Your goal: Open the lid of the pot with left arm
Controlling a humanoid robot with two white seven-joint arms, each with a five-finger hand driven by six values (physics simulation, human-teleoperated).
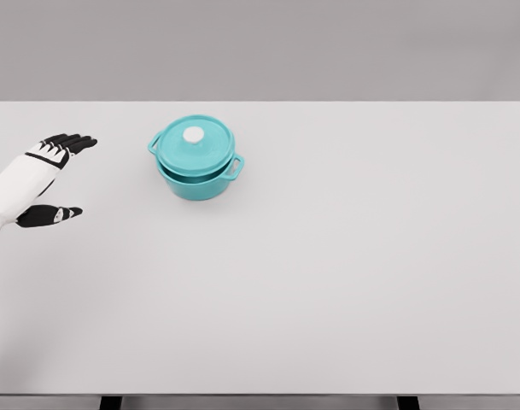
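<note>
A teal pot (pixel 200 175) with two side handles stands on the white table (pixel 328 273), left of the middle and toward the back. Its teal lid (pixel 196 147) with a white knob (pixel 194 135) sits on top, shifted slightly toward the back left. My left hand (pixel 63 175) hovers at the table's left edge, well to the left of the pot and apart from it. Its black fingers (pixel 70 141) are stretched out toward the pot and the thumb (pixel 50 214) is spread wide below them. It holds nothing. The right arm does not show.
The table's far edge runs just behind the pot. Its front edge lies near the bottom of the picture, with two dark legs (pixel 111 402) showing below it.
</note>
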